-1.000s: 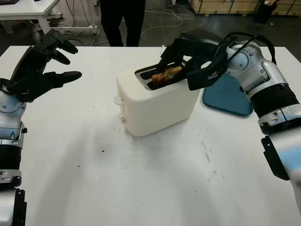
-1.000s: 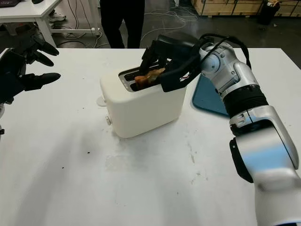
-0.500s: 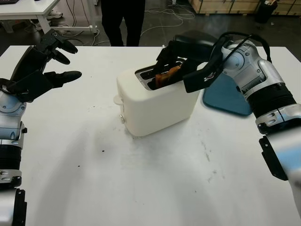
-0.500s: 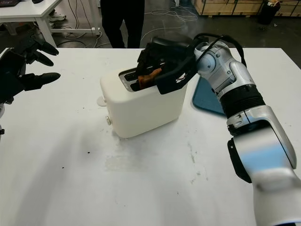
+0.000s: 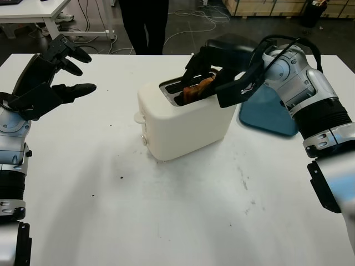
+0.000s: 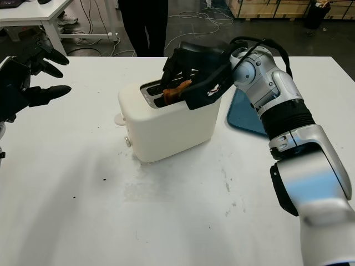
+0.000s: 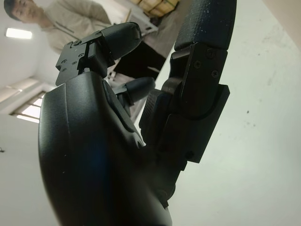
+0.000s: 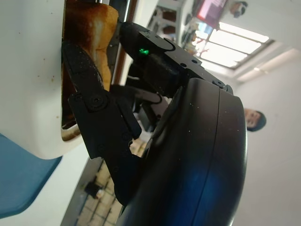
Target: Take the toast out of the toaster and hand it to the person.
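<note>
The toast (image 5: 198,88) was mostly buried in the toaster (image 5: 186,119) slot, only its browned top poking out, and the right robot hand (image 5: 213,75) was open around it there. The blue board (image 5: 269,113) sat half hidden behind that arm. The left robot hand (image 5: 52,83) hung open over the near bench's left edge. The near bench had lots of room. The person (image 5: 143,25) stood past the far edge, cut off at the legs.

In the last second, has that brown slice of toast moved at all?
Yes. The brown slice of toast, between the right hand's open fingers, has tipped up a little at its far end out of the cream toaster's slot.
</note>
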Controlling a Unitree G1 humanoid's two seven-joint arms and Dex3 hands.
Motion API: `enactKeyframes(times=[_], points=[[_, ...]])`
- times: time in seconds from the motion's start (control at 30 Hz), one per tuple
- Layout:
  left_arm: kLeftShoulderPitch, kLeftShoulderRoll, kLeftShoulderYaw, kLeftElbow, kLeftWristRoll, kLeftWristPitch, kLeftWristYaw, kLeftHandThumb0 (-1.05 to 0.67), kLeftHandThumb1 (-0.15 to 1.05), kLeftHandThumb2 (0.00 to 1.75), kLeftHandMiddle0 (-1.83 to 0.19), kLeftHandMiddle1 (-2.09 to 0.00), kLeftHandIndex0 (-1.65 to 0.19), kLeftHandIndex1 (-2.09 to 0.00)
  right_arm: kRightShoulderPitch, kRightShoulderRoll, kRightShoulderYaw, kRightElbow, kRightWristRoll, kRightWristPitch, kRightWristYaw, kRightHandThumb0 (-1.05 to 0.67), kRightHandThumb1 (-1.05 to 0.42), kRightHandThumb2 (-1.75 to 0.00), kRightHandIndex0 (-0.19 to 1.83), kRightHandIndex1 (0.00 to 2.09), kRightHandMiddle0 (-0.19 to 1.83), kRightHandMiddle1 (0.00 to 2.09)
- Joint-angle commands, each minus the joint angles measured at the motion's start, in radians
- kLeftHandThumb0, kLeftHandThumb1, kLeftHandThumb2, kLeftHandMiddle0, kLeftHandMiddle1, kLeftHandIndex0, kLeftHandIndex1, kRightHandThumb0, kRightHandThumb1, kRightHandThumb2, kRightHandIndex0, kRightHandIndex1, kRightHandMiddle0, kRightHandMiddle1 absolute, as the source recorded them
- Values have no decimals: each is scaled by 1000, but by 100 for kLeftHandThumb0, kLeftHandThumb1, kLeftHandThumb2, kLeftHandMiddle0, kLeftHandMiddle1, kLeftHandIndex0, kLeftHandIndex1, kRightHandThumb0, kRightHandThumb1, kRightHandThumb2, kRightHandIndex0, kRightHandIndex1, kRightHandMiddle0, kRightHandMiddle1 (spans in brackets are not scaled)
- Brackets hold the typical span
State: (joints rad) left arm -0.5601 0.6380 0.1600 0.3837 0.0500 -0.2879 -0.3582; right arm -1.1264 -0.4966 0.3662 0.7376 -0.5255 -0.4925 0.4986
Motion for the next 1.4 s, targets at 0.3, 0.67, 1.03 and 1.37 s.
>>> enactKeyframes(times=[0.3,0.67,1.03,1.37], points=[[12,-5,10,-3,-8,-3,13,-105,92,14,0,-162,0,-151,27,-4,43,26,-21,0,17,-44,-68,0,82,126,126,15],[11,-5,12,-3,-15,10,6,-105,92,14,0,-161,0,-150,14,-30,102,50,-124,-121,-174,-71,-85,-1,110,175,93,156],[14,-6,13,-9,-20,18,3,-105,92,12,0,-161,0,-150,-54,-41,46,137,-114,-169,-327,-51,-92,-14,110,174,89,173],[14,-3,12,-11,-15,21,5,-105,92,12,0,-161,0,-150,-166,-46,-34,316,-76,-132,-449,-41,-92,-8,108,175,87,175]])
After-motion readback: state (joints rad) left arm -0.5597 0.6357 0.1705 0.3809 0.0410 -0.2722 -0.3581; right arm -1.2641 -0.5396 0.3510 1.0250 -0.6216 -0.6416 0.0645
